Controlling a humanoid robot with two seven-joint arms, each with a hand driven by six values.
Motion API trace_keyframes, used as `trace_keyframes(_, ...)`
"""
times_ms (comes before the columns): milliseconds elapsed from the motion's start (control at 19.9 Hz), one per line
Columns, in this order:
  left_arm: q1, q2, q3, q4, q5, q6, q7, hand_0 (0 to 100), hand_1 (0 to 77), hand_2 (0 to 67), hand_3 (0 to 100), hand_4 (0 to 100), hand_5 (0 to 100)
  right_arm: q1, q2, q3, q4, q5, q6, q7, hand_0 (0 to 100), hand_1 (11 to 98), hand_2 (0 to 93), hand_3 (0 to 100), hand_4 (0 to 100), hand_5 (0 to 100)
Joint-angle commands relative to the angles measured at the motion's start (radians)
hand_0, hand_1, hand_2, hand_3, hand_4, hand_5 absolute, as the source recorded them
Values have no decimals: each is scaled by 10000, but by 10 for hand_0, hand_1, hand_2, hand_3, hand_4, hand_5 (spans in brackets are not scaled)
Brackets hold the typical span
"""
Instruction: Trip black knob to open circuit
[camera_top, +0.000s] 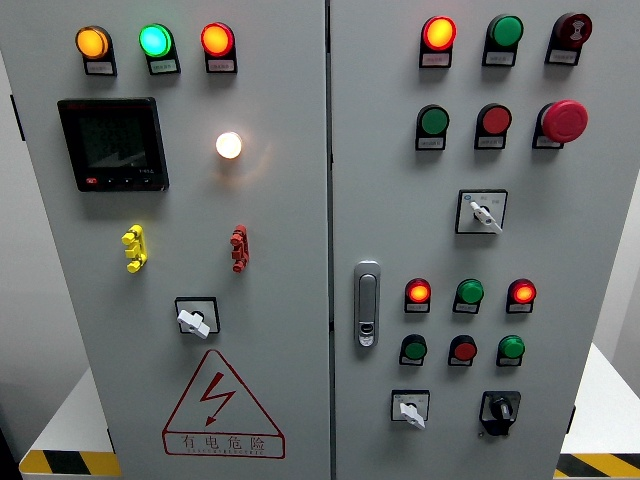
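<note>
Two grey cabinet doors are filling the whole shot, and neither hand is showing anywhere, so I can't say whether they're open, closed or holding anything. The black knob (497, 410) is sitting way down in the lower right corner of the right door (600, 230), just beside a white-handled switch (410, 410) on its left and below a row of small round buttons. Its pointer seems to be angling down toward the left, though it's small so I'm not betting on that. Several lamps are glowing: an orange light (92, 42), a green light (155, 40) and a few red ones on both doors. My read is the job isn't started yet and the reach is what's coming up. Whichever arm goes will need to come in low on the right, pinch that knob and twist it, while steering clear of the red mushroom button (564, 121) up top.
</note>
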Motion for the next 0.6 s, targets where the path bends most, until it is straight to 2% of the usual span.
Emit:
trace_keyframes(0,15,0,0,0,0,0,0,0,0,195,262,99,86,35,-2,1784,23,-1680,15,-108,806,353,9,64,9,118)
trace_keyframes(101,0,0,0,0,0,0,0,0,0,195,262,99,86,35,29,3256,-23,-2954,15,-292,804,354,9,65,9,118)
trace_keyframes(251,0,0,0,0,0,0,0,0,0,195,262,99,86,50,29,4260,-161,-4354,30,-324,800,357,8,67,9,118)
trace_keyframes(352,0,0,0,0,0,0,0,0,0,195,262,99,86,96,29,5269,-237,-4952,457,-415,798,358,8,69,9,118)
trace_keyframes(453,0,0,0,0,0,0,0,0,0,195,262,99,86,173,44,6404,-497,-5962,888,-492,797,358,8,70,9,118)
trace_keyframes(553,0,0,0,0,0,0,0,0,0,195,262,99,86,173,44,7005,-529,-6533,950,-508,797,358,8,70,9,118)
